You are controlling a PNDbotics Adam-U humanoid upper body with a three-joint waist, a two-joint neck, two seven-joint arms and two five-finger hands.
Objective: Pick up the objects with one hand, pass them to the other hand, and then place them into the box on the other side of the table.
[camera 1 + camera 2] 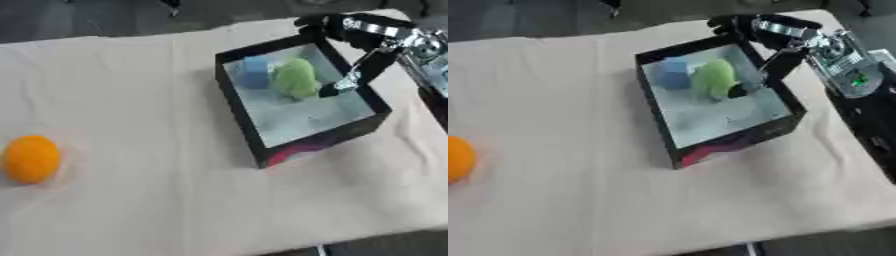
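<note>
Cloth-covered beige tabletop [175,75], dark floor beyond its far edge. Seemed to be at the placing step: black and silver right hand [350,55] reached over the far right corner of the black-walled open box with pale lining [234,107], fingers reaching sideways inside. Soft green rounded object [296,78] lay within the box, beside a blue blocky object [255,71] in the far corner. One fingertip sat just beside or touching the green object; could not tell whether grasped or already released, fingers looking fairly straight rather than curled. Left hand nowhere in either view. Round orange ball-like object [31,159] rested alone near the left edge, well apart from box and hand. Next move likely called for lifting the right hand clear without dragging the green object, then fetching the orange one from the left side and passing it across.
</note>
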